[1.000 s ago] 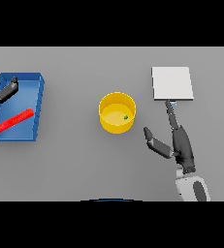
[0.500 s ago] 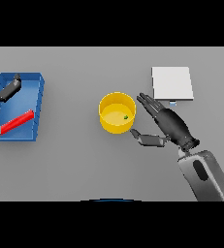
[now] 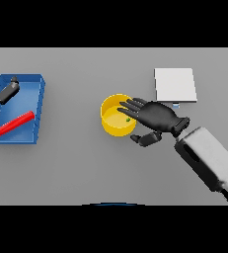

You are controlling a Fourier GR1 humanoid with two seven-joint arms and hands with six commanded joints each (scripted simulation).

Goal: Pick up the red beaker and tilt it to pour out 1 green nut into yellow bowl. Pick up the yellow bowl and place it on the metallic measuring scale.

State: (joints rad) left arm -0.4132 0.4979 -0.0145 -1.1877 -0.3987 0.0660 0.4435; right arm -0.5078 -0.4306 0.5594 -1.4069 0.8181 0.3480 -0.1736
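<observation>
The right robot hand (image 3: 157,117) reached in from the lower right of the frame, and its straight, spread fingers (image 3: 130,105) lay over the right rim of the yellow bowl (image 3: 113,118). The thumb sat just below the bowl's lower right edge, so the hand was open and gripped nothing. The bowl stood near the middle of the grey surface (image 3: 86,163), and one small green nut (image 3: 128,119) showed inside it, close to the fingertips. The metallic measuring scale (image 3: 174,85) lay as a pale square plate at upper right, apart from the bowl. At far left, the red beaker (image 3: 16,123) lay on its side in a blue tray (image 3: 35,106). The left robot hand (image 3: 5,93) showed above the tray's upper left corner, fingers loosely open, holding nothing. No writing or label could be read anywhere.
</observation>
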